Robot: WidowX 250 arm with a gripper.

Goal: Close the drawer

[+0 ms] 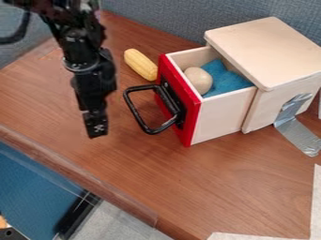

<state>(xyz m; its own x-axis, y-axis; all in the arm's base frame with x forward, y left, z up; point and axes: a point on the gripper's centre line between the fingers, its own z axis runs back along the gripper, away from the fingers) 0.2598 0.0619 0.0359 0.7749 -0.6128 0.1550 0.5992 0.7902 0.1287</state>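
One wooden box point(270, 51) stands to the right of the tool point(97, 131), and its drawer point(222, 117), the thing to be closed, juts out towards the tool. How far open the tool is I cannot tell; it seems to hold nothing, and it hangs apart from the drawer's red front point(189, 125). The step in hand looks to be lining up for a push. That push should run square to the front, away from the tool and into the box, slow and level, since a shove near one edge could skew the drawer and jam it. The black handle point(136, 115) sticks out nearest the tool, so pressing on its middle could work, though a slip off the bar would twist things. The blue cloth point(227, 82) and round beige piece point(199, 80) inside should stay low enough to clear the box's top. The yellow corn point(140, 64), beyond the tool and just beside the front, is best left alone. Behind the tool rises a grey-blue partition point(188, 18); beneath it spreads the brown wooden surface point(44, 98), with silver tape point(298, 133) fixing the box, well to the tool's right.
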